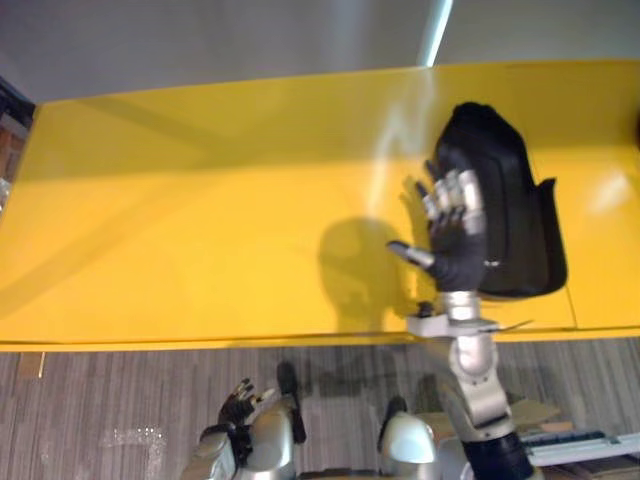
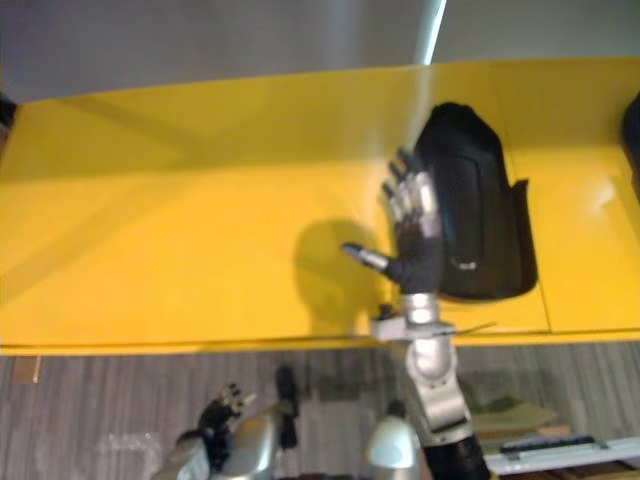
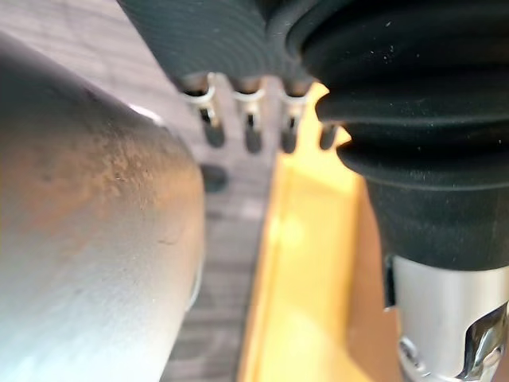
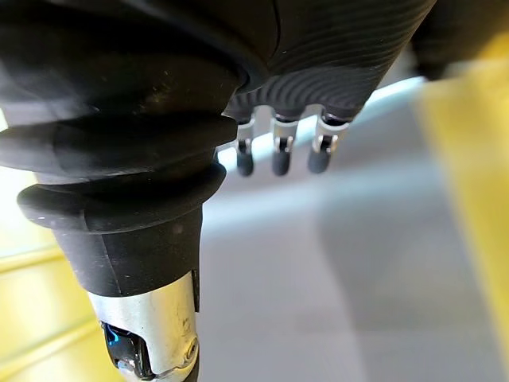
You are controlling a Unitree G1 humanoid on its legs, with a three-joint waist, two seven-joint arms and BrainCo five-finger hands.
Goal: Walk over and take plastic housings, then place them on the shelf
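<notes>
A black plastic housing [image 1: 518, 215] lies flat on the right part of the yellow shelf [image 1: 200, 220]. My right hand [image 1: 455, 245] is raised over the shelf at the housing's left edge, open, fingers straight and spread, thumb out to the left. I cannot tell whether it touches the housing. Its fingers [image 4: 274, 155] hold nothing in the right wrist view. My left hand [image 1: 237, 405] hangs low in front of the shelf, over the floor, with relaxed fingers [image 3: 250, 131] and nothing in it.
A second dark object [image 2: 632, 130] pokes in at the shelf's far right edge. A seam [image 1: 563, 270] crosses the shelf right of the housing. Grey carpet lies before the shelf, with a pale rail [image 1: 580, 447] and cardboard at lower right. The shelf's left half is bare.
</notes>
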